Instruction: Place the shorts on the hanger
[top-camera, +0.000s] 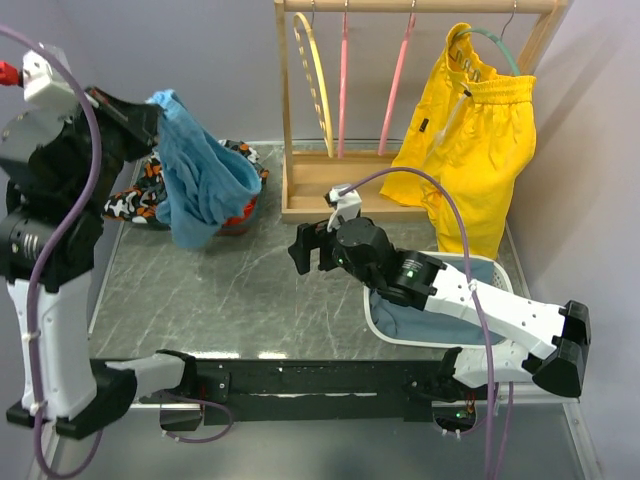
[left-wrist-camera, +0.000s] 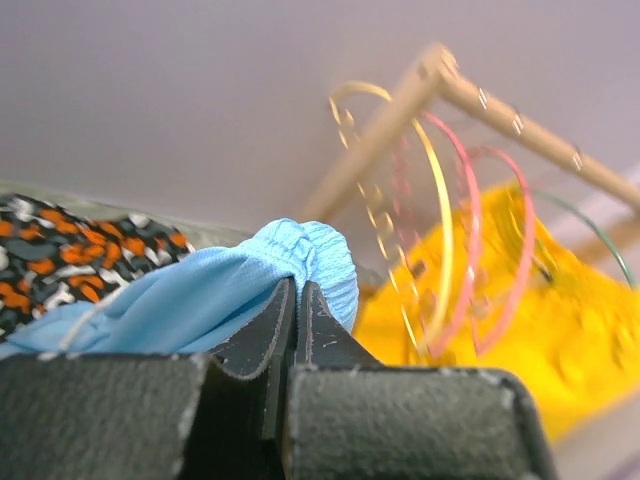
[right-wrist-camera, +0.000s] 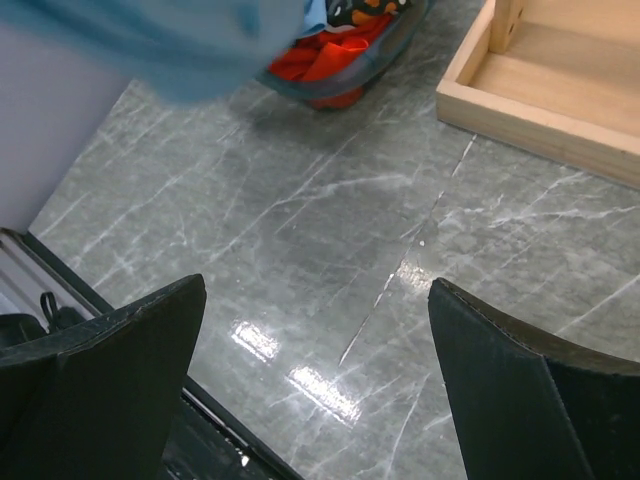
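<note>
Grips the shorts (top-camera: 205, 180) in the left gripper (top-camera: 150, 115), jaws closed on a gathered bit of cloth, high above the far left corner of the bench (top-camera: 270, 300).

From the top camera: hangs bunched from that single pinch. Runs its long axis from the grip down and slightly toward the near right, loose end pointing at the bench, just in front of a patterned garment (top-camera: 135, 200). Finds the pink hanger (top-camera: 398, 80) on the wooden rack (top-camera: 340, 195) at the far edge, well apart from the shorts and beside a pair of yellow shorts (top-camera: 480, 130). Places the right gripper (top-camera: 308, 250) over the middle of the bench, empty.

From the left wrist: shows the fingertips (left-wrist-camera: 297, 300) pressed together on the elastic waistband, only a small fold between them. Looks past it to the pink hanger (left-wrist-camera: 465, 230), crowded close against a yellow hanger (left-wrist-camera: 440, 200).

From the right wrist: shows fingers (right-wrist-camera: 190, 300) spread wide over bare bench, holding nothing, with a blurred blue edge of the shorts at the top left.

Likely trouble: could slip from so small a bite of waistband. Could jam, being bunched, rather than feed through the hanger's narrow loop. Could snag the yellow hanger, or set the pink one swinging, unless steadied by the free gripper.
</note>
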